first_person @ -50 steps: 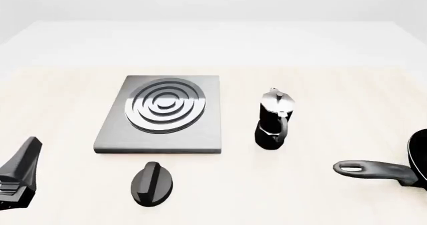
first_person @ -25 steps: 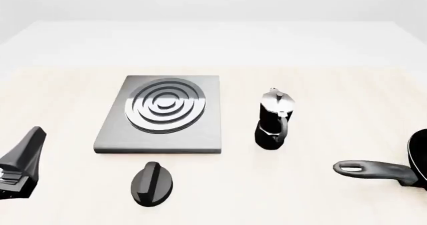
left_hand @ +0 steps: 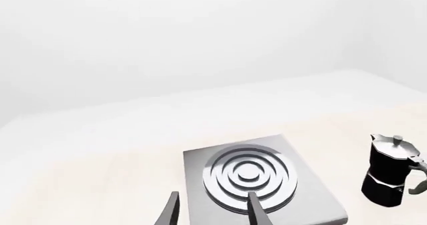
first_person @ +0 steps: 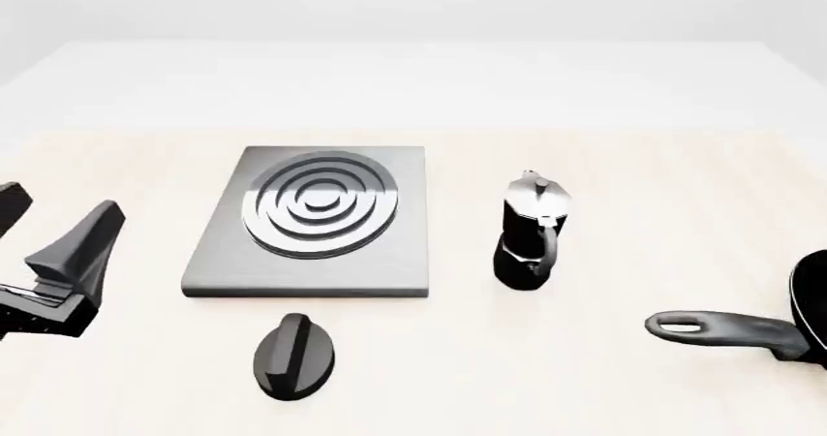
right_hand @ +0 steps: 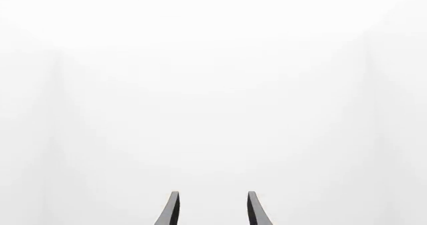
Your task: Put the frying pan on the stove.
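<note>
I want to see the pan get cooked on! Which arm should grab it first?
Probably the right. The frying pan lies at the table's far right edge, on the right arm's side. The left pincer is open but across the table, left of the stove.

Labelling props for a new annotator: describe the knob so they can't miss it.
Start at the flat square brushed-grey metal stove plate with raised silver rings, left of centre on the pale table. Just in front of its near edge, apart from it, lies the small glossy black oval knob. Unlike the upright black-and-silver moka pot, it lies low and flat, with a raised ridge.
</note>
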You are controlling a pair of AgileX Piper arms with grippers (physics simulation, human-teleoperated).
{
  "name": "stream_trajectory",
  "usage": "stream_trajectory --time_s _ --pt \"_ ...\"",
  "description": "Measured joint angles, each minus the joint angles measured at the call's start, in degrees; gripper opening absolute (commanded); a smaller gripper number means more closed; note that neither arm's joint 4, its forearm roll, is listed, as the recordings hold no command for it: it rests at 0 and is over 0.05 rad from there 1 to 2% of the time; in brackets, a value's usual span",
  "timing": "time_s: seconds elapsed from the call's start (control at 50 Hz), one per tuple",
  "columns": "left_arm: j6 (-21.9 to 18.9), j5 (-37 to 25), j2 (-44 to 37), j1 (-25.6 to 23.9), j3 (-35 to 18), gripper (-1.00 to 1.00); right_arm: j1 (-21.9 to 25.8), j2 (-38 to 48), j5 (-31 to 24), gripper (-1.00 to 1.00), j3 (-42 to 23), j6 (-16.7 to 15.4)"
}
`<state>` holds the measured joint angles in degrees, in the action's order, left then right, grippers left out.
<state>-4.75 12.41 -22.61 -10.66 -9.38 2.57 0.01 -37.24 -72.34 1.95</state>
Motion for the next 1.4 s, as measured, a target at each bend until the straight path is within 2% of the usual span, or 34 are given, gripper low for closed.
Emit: stream_trajectory --time_s 0.22,0.6,0.94,1.4 --pt "-1.3 2.4 -5.8 -3.7 -3.3 1.0 0.2 0.0 -5.8 1.0 -10.2 0.1" --pt "-2.1 6.9 -17.1 -11.8 -9.9 1.0 0.5 0.0 -12.2 1.0 -22.1 0.4" --pt "-3.0 9.7 -26.5 -18.3 -16.1 1.0 0.5 0.0 -14.1 1.0 -25.9 0.3" --pt "-3.0 10.5 -36.4 -26.2 -24.0 1.0 0.7 0.0 -15.4 1.0 -28.3 0.2"
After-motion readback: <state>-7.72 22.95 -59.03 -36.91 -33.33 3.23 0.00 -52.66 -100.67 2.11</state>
